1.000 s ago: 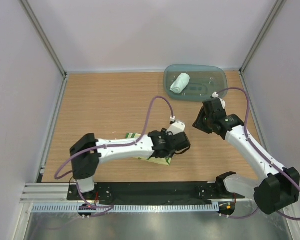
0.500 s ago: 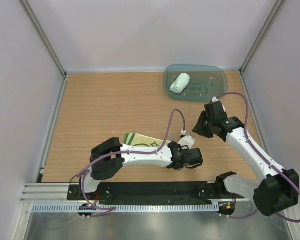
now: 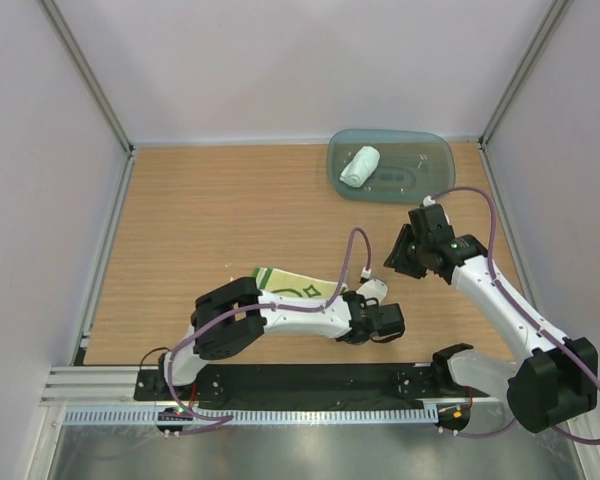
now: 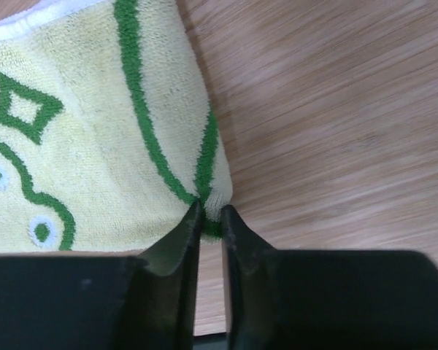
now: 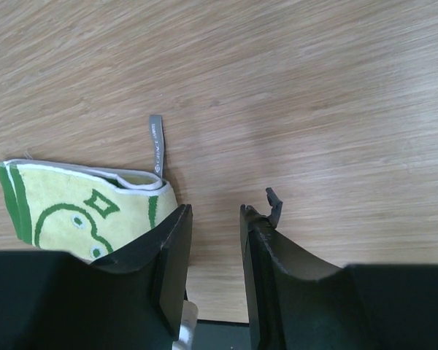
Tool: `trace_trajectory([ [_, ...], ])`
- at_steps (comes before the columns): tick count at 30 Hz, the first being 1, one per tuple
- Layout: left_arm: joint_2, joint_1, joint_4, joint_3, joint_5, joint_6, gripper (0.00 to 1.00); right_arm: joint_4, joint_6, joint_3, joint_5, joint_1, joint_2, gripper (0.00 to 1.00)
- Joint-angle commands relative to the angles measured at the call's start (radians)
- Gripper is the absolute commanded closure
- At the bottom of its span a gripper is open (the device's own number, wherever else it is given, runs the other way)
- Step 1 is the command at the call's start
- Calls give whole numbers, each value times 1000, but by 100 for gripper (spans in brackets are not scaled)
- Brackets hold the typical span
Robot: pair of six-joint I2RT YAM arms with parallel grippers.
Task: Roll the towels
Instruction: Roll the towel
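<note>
Lying near the bench's [image 3: 210, 220] front edge, the yellow towel [image 3: 298, 286] is pinched at its green-edged corner by the left jaws. The white towel [image 3: 360, 165] is seen rolled in the teal tray [image 3: 432, 152]; the right jaws are held apart, empty

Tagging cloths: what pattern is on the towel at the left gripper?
The pale yellow terry towel has green line drawings and edging; best in left wrist view.
</note>
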Motion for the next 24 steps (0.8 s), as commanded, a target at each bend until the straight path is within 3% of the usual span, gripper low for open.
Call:
trace_trajectory([
  [1,-26,24,39,-73,-3,-36,86,25,-18,-1,-54,-2,1,60],
  [3,-78,29,88,-143,-3,-42,100,58,-12,-19,-97,-2,3,60],
  [7,-222,32,220,-286,4,-39,100,253,39,-106,-416,-4,61,57],
  [8,-253,34,256,-313,12,-36,100,349,59,-143,-543,1,82,50],
  [10,-333,38,330,-384,21,-36,100,429,120,-168,-619,16,150,39],
  [13,-387,49,366,-423,30,-37,100,456,114,-154,-605,88,200,32],
  [24,-477,63,401,-490,26,-71,100,648,203,-162,-591,202,440,32],
])
